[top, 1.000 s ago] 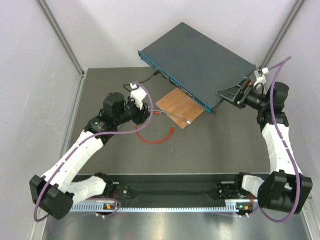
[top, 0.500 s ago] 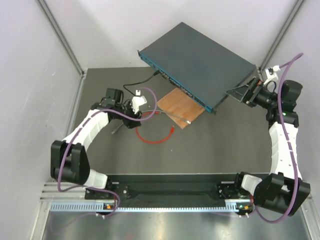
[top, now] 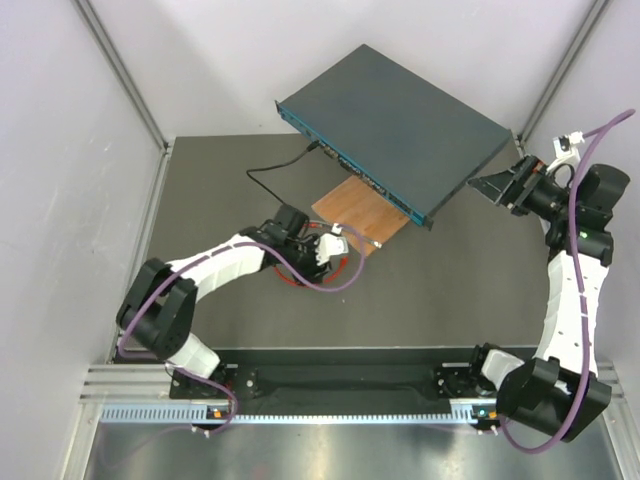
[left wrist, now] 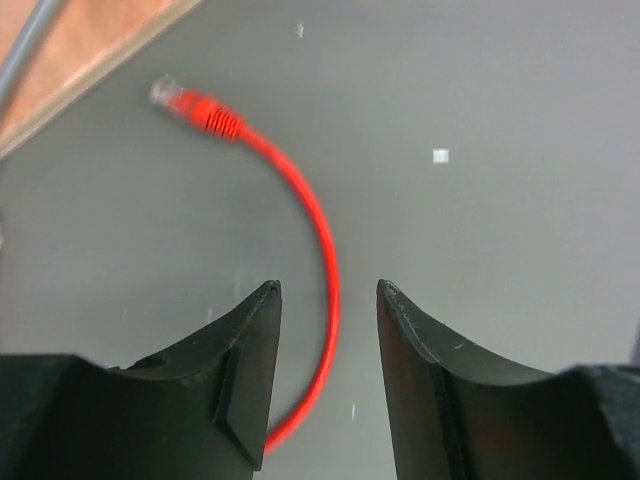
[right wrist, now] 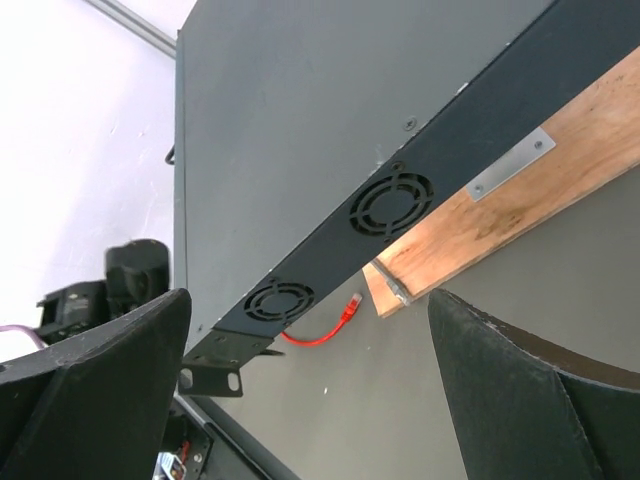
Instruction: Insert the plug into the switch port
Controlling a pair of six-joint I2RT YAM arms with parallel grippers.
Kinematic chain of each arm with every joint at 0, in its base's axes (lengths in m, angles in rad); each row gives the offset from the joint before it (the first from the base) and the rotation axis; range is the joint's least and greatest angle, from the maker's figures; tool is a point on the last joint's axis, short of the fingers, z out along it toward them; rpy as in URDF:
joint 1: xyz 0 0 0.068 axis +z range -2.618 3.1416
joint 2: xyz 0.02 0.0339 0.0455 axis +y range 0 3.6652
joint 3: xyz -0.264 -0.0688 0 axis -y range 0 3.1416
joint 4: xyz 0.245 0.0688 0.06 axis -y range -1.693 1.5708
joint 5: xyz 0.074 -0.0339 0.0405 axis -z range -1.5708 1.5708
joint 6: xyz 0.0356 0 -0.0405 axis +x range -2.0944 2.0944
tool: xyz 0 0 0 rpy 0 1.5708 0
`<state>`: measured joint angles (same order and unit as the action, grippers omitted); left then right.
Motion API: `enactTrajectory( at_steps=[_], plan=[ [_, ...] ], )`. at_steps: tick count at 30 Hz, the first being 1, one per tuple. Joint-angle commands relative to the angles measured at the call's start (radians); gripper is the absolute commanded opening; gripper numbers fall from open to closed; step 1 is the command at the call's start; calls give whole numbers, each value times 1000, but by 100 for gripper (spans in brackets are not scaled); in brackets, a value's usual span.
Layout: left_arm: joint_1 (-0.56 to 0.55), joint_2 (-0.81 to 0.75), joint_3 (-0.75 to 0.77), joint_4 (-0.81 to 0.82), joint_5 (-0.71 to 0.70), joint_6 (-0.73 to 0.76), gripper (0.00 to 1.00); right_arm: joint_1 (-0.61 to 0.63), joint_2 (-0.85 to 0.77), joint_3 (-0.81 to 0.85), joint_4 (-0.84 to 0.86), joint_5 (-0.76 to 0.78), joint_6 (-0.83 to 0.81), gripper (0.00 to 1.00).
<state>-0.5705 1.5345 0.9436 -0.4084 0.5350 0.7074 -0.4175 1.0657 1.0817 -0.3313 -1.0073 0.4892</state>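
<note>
Plug: left unheld mid-table, just beside wooden board.
Left pincer: held half-spread and empty astride red cable, presumably for pickup.
Right pincer: held fully spread and empty beside switch, likely for bracing.
Switch port: set in the front-face row, toward the table's far edge.

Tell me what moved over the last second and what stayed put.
The left gripper swung right and nearer across the table. It now hangs open over the red cable, a little short of the plug, gripping nothing. The right gripper, open, backed rightward off the switch's end. The switch, wooden board and black cable stayed put.
</note>
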Motion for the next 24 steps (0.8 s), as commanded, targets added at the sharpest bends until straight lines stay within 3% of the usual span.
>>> enactTrajectory(
  at_steps=[1, 5, 13, 16, 21, 22, 24],
  plan=[
    [-58, 64, 27, 176, -96, -150, 49, -15, -27, 52, 12, -17, -20, 100],
    [-127, 124, 52, 241, -223, -281, 46, -21, -33, 47, 12, -22, -18, 100],
    [-169, 226, 79, 258, -306, -352, 39, -38, -29, 43, 6, -34, -31, 100],
    [-169, 283, 131, 189, -340, -362, 19, -46, -26, 47, 5, -48, -31, 100],
    [-169, 288, 156, 89, -343, -352, 7, -55, -21, 64, -3, -60, -40, 99],
    [-169, 277, 152, 65, -330, -350, 0, -56, -21, 73, -3, -69, -40, 99],
    [-169, 228, 146, 45, -308, -364, 0, -58, -12, 89, -14, -82, -47, 98]
  ],
)
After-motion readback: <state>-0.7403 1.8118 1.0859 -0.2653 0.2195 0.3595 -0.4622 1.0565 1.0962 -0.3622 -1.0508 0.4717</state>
